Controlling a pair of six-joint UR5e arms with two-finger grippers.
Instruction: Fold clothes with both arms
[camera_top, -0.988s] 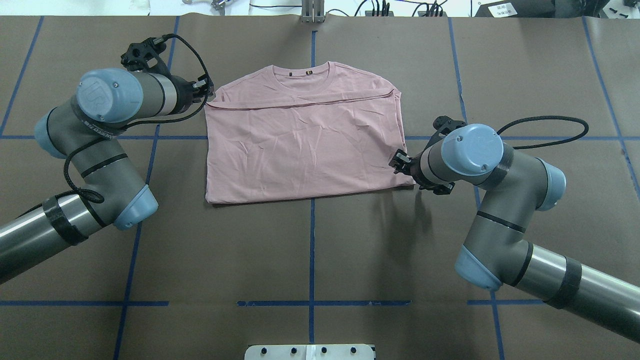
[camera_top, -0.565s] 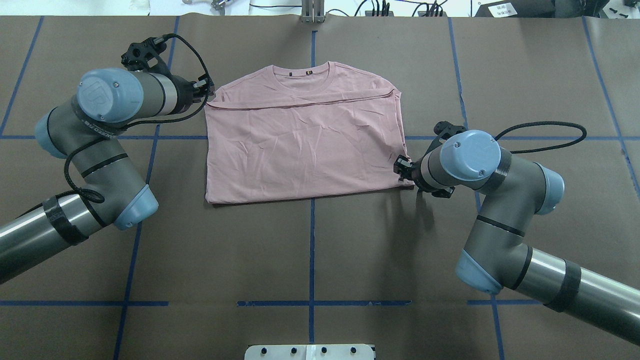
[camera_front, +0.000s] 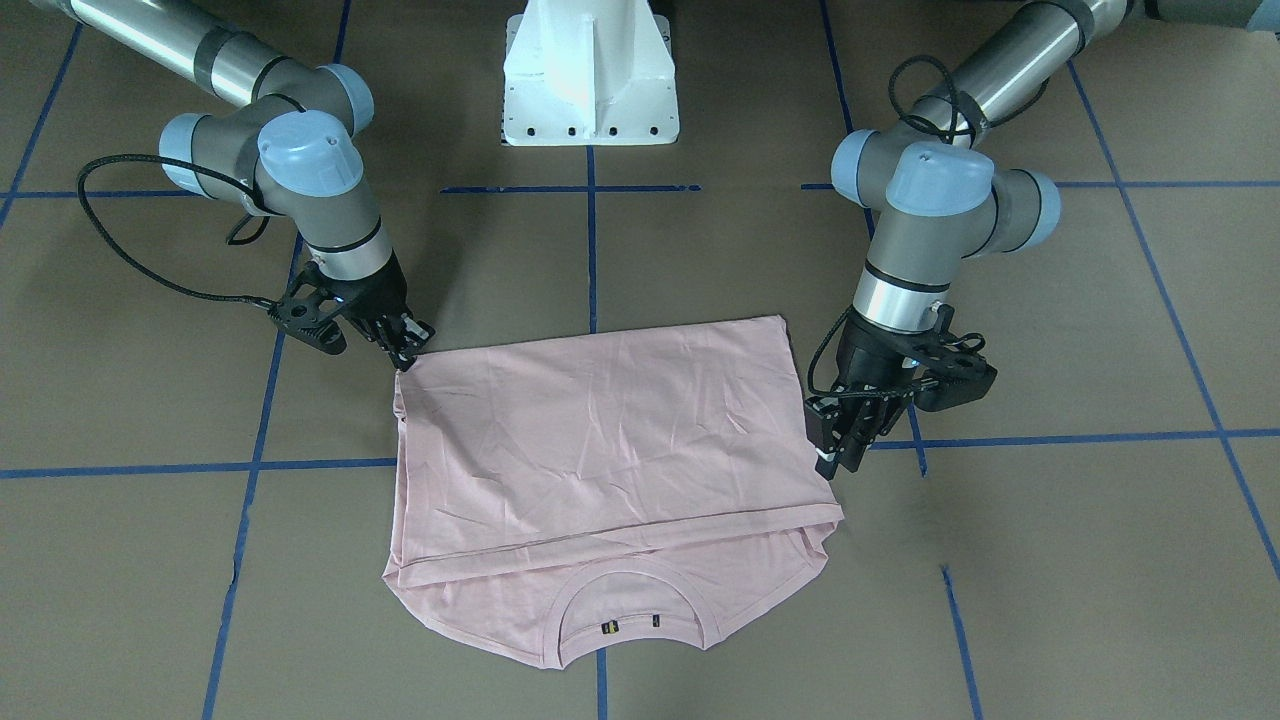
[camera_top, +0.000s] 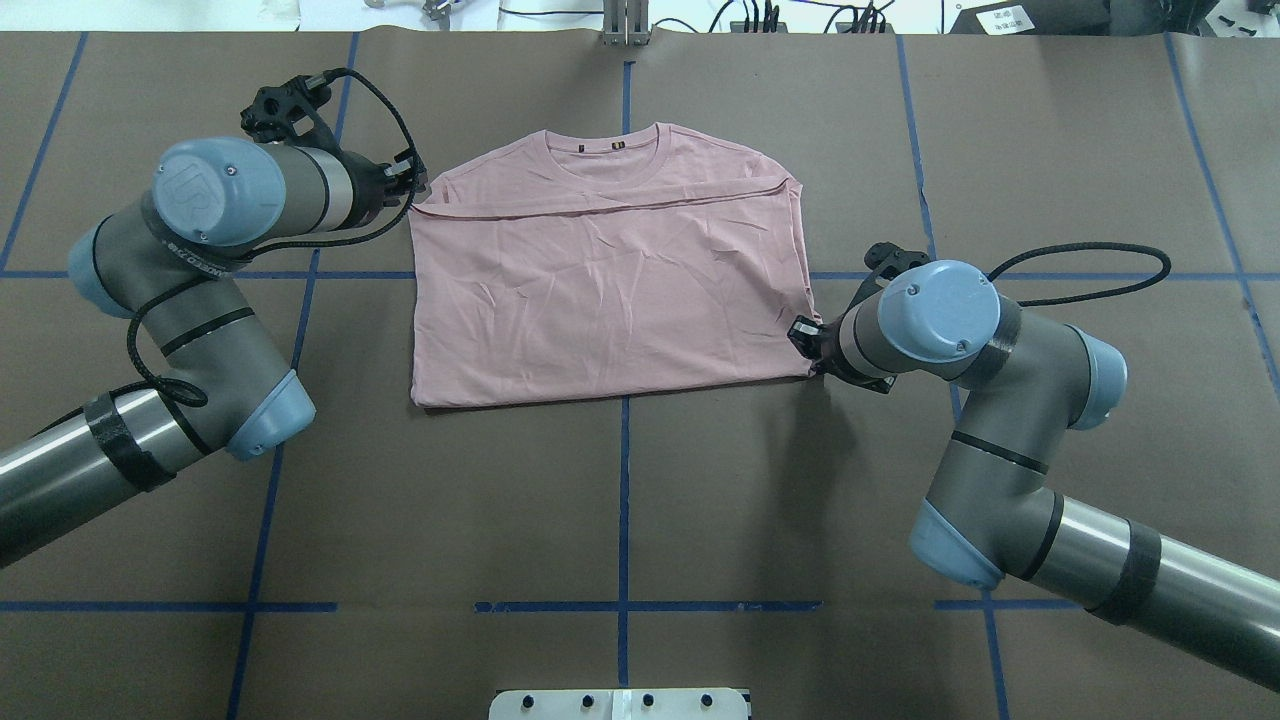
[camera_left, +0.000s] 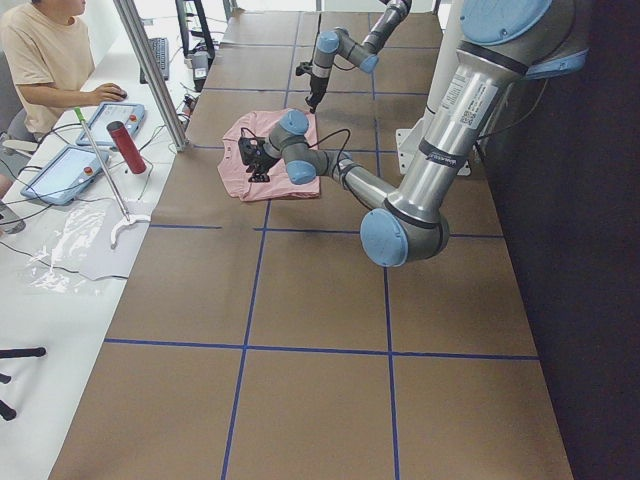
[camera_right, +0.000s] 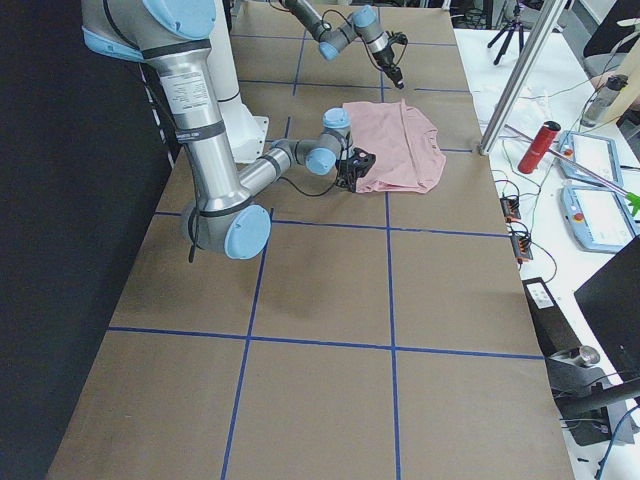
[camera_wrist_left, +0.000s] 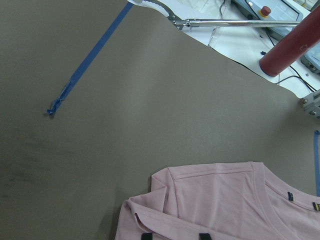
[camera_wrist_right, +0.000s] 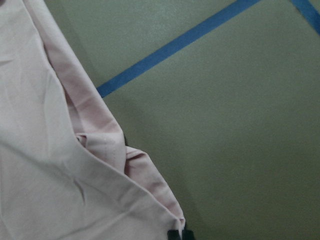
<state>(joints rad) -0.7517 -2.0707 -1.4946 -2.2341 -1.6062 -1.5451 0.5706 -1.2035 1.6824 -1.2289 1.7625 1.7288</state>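
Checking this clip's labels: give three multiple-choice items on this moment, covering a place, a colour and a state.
1. The right tool is at: A the T-shirt's near right corner; B its middle; C far from it.
2. The tape lines are: A red; B yellow; C blue.
3. The T-shirt lies: A crumpled; B folded flat, collar uncovered; C rolled up.
A, the corner sits right at the tool; C, a blue grid; B, a folded edge runs below the collar.
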